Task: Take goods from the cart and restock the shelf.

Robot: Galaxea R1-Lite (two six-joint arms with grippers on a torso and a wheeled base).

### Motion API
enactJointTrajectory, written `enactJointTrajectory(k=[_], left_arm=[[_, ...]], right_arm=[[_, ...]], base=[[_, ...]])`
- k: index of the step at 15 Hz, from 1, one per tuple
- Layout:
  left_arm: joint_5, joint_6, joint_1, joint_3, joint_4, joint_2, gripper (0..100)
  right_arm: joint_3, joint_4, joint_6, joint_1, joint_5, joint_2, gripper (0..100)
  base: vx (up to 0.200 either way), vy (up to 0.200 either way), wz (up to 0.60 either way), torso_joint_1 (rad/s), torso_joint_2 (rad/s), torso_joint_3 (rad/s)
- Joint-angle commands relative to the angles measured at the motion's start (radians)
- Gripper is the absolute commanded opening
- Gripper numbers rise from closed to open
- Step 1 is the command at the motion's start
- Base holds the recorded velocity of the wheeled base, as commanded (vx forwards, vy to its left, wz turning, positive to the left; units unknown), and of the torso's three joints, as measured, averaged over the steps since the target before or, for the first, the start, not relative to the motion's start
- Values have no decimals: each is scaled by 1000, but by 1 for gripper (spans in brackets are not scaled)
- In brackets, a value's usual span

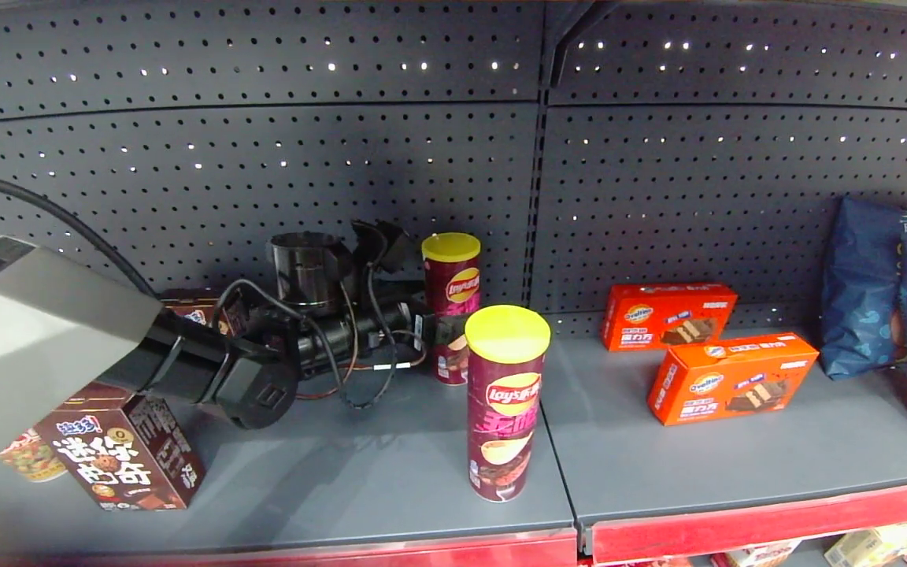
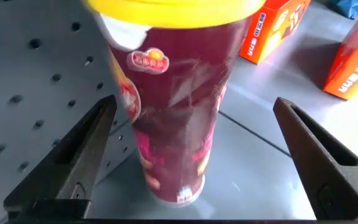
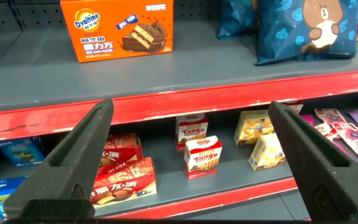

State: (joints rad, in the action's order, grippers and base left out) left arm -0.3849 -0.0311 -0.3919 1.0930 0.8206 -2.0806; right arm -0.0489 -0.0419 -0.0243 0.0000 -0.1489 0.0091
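The left gripper (image 1: 428, 331) sits at mid-height of the rear can (image 1: 451, 287), the front can (image 1: 507, 402) stands near the jaws on their shelf-edge side, and orange boxes (image 1: 668, 315) lie well beyond.

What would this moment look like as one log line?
left gripper: open, straddling rear chips can | right gripper: open, empty, facing lower shelves | front chips can: upright on shelf

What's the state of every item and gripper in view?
rear chip can: upright, lid on
left gripper: open, jaws either side of the rear chip can, not touching it
front chip can: upright, lid on, standing free
rear orange box: closed
front orange box: closed, turned at an angle
brown box: closed, upright
right gripper: open, empty
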Motion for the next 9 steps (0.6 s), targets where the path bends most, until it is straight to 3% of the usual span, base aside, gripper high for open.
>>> enactJointTrajectory(k=[1,2,5,9], left_arm=[[4,0,2,-73,25,73,100],[17,-3,13,-125,75,99,100],[23,-23,44,-205,97,169,100],[40,-23,81,-226,97,257,100]], right_arm=[[1,0,0,0,0,2,100],[1,0,0,0,0,2,100],[1,0,0,0,2,2,100],[0,-1,0,0,2,2,100]], base=[[0,0,0,0,0,0],[0,0,0,0,0,0],[0,0,0,0,0,0],[0,0,0,0,0,0]])
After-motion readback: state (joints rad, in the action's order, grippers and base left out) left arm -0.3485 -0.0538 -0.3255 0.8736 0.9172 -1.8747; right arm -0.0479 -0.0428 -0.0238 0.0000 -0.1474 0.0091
